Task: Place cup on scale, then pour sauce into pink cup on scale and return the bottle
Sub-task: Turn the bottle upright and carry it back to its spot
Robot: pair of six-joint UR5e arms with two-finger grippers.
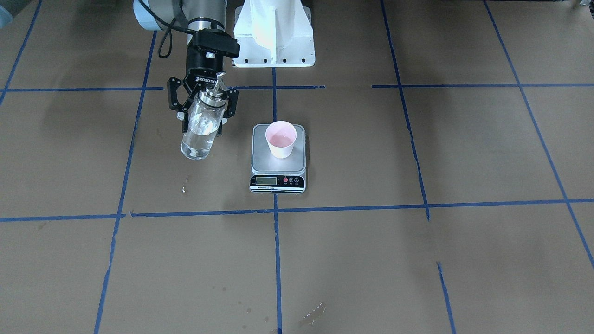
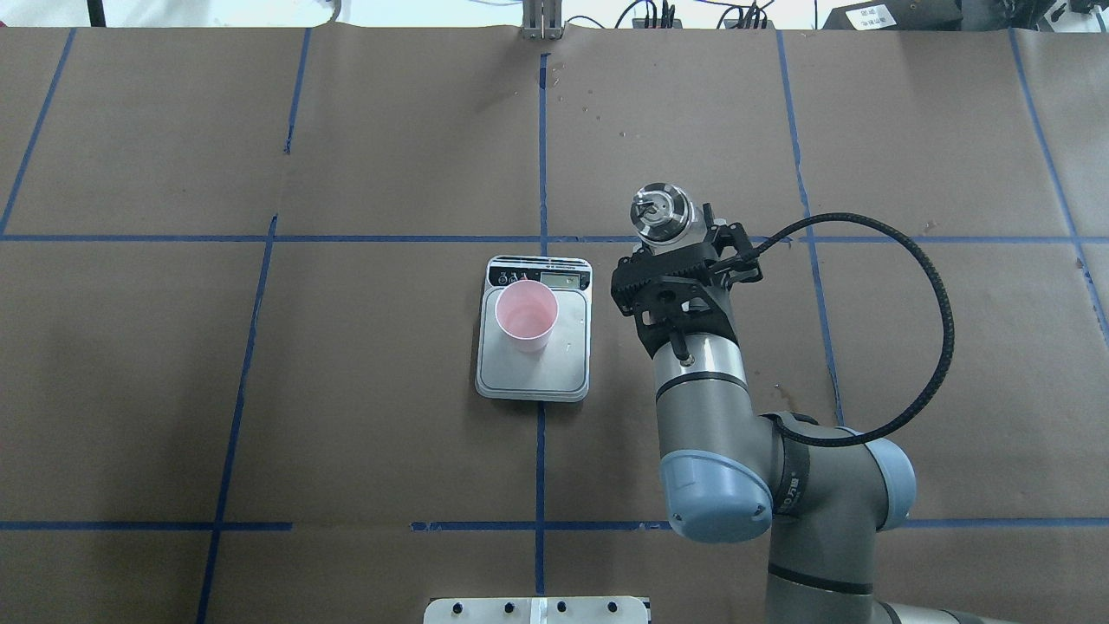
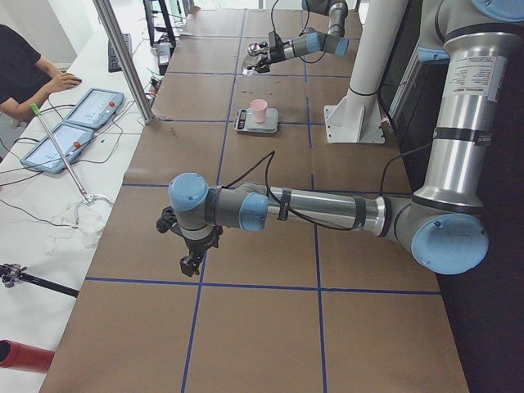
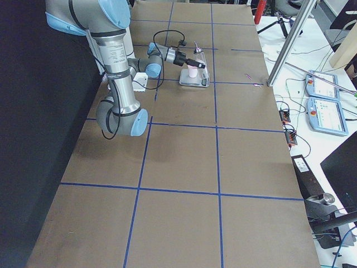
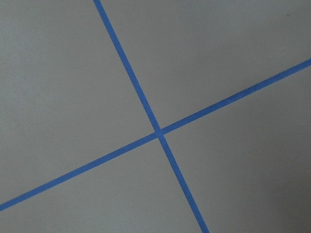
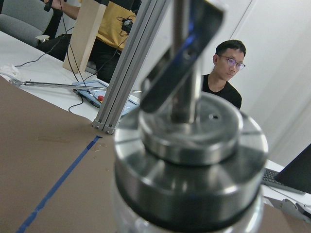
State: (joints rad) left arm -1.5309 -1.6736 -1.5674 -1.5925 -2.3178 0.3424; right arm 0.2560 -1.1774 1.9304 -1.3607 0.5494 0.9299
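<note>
In the front-facing view the black two-finger right gripper (image 1: pixel 204 111), upper left of the frame, is clamped around the small clear glass bottle (image 1: pixel 198 137) with its shiny silver pourer cap. A clear liquid (image 1: pixel 197 144) lies low inside. To its right, apart from it, the pale pink tapered cup (image 1: pixel 280 141) stands upright on the flat rectangular steel-topped kitchen scale (image 1: pixel 299 160) at centre. From overhead the cap (image 2: pixel 658 212) shows right of the scale, and the cup stands on the platform's upper left. In the left side view the left gripper (image 3: pixel 192 260) hangs over the brown paper (image 3: pixel 270 327) at lower left; whether it is parted or closed cannot be told. The left wrist view shows only crossing blue tape lines (image 5: pixel 158 132). The right wrist view is filled by the cap, with a seated person (image 6: pixel 221 73) behind.
</note>
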